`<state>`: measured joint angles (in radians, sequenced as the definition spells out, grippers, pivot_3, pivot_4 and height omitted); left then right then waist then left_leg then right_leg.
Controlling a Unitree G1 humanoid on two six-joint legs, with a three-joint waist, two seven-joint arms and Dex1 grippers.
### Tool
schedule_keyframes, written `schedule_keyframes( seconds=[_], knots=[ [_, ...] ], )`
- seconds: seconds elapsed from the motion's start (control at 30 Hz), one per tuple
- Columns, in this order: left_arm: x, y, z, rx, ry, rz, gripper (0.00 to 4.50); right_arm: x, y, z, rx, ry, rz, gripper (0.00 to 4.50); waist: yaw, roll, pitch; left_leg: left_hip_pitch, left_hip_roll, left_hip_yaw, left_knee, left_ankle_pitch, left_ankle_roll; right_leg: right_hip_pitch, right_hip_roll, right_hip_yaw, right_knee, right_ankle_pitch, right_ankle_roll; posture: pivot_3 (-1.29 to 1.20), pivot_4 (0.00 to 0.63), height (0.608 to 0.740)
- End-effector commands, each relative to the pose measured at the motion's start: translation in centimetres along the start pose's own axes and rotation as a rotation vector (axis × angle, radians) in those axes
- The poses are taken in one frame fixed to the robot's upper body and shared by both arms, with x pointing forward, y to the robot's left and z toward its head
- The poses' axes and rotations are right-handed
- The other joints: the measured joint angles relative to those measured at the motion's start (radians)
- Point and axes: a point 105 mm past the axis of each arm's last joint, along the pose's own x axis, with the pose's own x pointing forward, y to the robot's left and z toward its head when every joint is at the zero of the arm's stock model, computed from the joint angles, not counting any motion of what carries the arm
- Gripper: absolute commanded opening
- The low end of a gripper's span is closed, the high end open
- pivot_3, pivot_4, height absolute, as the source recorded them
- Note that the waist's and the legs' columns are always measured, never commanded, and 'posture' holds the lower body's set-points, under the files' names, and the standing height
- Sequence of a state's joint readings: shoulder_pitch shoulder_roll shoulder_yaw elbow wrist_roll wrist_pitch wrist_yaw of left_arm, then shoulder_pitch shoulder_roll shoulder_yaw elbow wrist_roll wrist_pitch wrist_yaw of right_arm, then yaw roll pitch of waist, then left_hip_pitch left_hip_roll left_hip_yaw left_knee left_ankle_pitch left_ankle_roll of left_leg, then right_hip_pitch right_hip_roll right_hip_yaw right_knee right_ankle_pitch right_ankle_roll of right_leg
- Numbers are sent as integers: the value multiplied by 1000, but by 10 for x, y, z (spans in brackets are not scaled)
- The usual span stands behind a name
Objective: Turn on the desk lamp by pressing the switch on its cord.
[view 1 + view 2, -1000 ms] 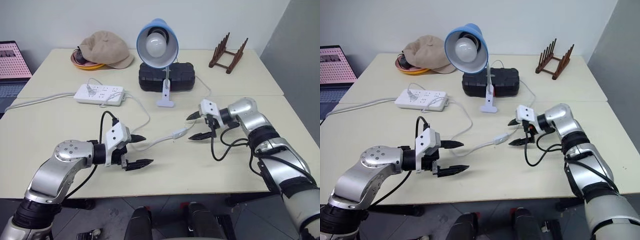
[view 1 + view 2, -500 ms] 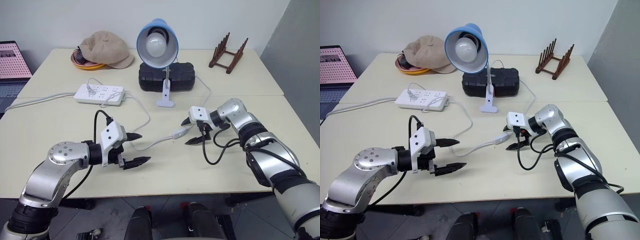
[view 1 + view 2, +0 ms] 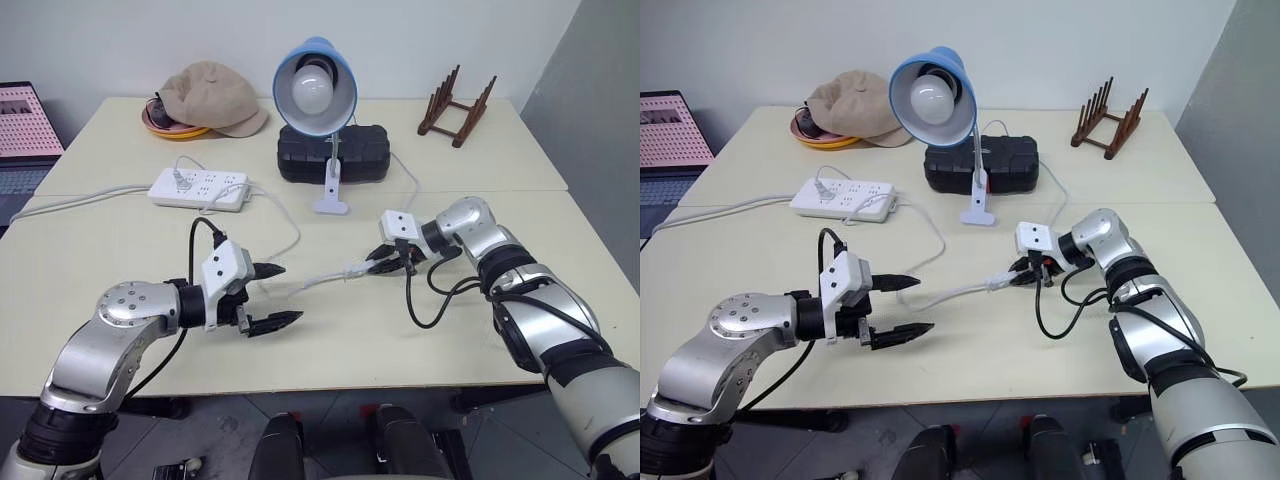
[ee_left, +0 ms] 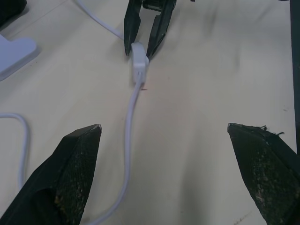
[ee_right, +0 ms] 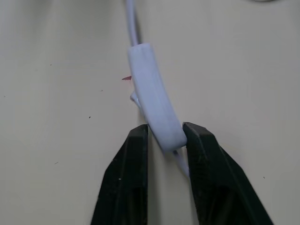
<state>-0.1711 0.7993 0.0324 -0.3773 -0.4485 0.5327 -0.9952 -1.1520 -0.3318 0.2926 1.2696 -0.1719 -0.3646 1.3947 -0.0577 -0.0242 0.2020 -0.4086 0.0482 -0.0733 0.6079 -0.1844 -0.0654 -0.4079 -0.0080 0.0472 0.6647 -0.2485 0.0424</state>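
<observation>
two claws: both are hanging low over the worktop (image 3: 120,240)
hidden: switch (image 5: 154,108) button is facing away, unclear
right claw (image 3: 372,266): is pinching the switch's end, fingers closed on it
left claw (image 3: 270,296): is gaping wide, holding nothing, cord (image 4: 129,126) running between its fingers
lamp (image 3: 318,95): is standing unlit behind
room: white wall

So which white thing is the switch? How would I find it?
Start at the desk lamp with the blue shade, then follow its thin white cord forward across the table. The switch is the small white lump on that cord, pinched in the right gripper. Unlike the power strip, it is tiny and has no sockets.
</observation>
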Motion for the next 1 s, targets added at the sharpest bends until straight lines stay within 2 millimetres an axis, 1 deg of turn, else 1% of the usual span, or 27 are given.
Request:
schedule_keyframes(
  seconds=[0.03,0.17,0.27,0.4,0.43,0.5,0.57,0.63,0.73,0.8,0.87,1.0],
  knots=[
    [2,0,7,27,-23,-13,4500,-6,-6,9,-4,-55,-33,368,0,0,0,0,0,0,0,0,0,0,0,0,0,0,0,0,150,740],
    [3,-1,5,20,-24,-20,4500,-6,-7,12,20,-83,-40,367,0,0,0,0,0,0,0,0,0,0,0,0,0,0,0,0,150,740],
    [4,3,6,-71,-52,-8,4500,-10,-13,20,108,-170,-64,367,0,0,0,0,0,0,0,0,0,0,0,0,0,0,0,0,150,740],
    [0,11,11,-327,-156,13,4500,-26,-24,40,344,-383,-87,367,0,0,0,0,0,0,0,0,0,0,0,0,1,0,0,0,150,740],
    [1,9,13,-390,-183,0,4500,-34,-28,48,440,-475,-78,367,0,0,0,0,0,0,0,0,0,0,0,0,1,0,0,0,150,740],
    [5,9,18,-492,-246,-8,4500,-48,-26,59,563,-599,-35,367,1,0,0,0,0,-1,0,0,0,0,0,0,1,0,0,0,150,740],
    [8,13,22,-564,-291,4,4500,-57,-20,64,623,-650,-13,367,6,0,0,0,0,-1,1,0,0,0,0,-1,2,0,0,0,150,740],
    [14,15,27,-635,-338,-15,4500,-67,-9,71,706,-705,33,367,10,0,0,0,0,-3,1,0,0,1,0,-2,1,0,0,0,150,740],
    [21,15,37,-695,-389,-54,4500,-75,12,81,771,-729,100,367,16,0,0,-1,-1,-4,1,0,0,1,0,-3,1,0,0,0,150,740],
    [27,12,53,-731,-437,-133,4500,-78,32,86,795,-707,173,367,18,0,0,-1,-1,-4,1,0,0,1,0,-3,1,0,0,0,150,740],
    [32,6,68,-748,-457,-239,4500,-80,49,85,811,-668,227,367,19,0,0,-1,-1,-4,2,0,0,1,0,-3,1,0,1,0,150,740],
    [42,0,76,-745,-440,-305,4500,-77,57,83,820,-643,220,367,9,0,0,-1,-1,-3,2,0,0,1,0,-2,0,0,1,0,150,740]
  ],
)
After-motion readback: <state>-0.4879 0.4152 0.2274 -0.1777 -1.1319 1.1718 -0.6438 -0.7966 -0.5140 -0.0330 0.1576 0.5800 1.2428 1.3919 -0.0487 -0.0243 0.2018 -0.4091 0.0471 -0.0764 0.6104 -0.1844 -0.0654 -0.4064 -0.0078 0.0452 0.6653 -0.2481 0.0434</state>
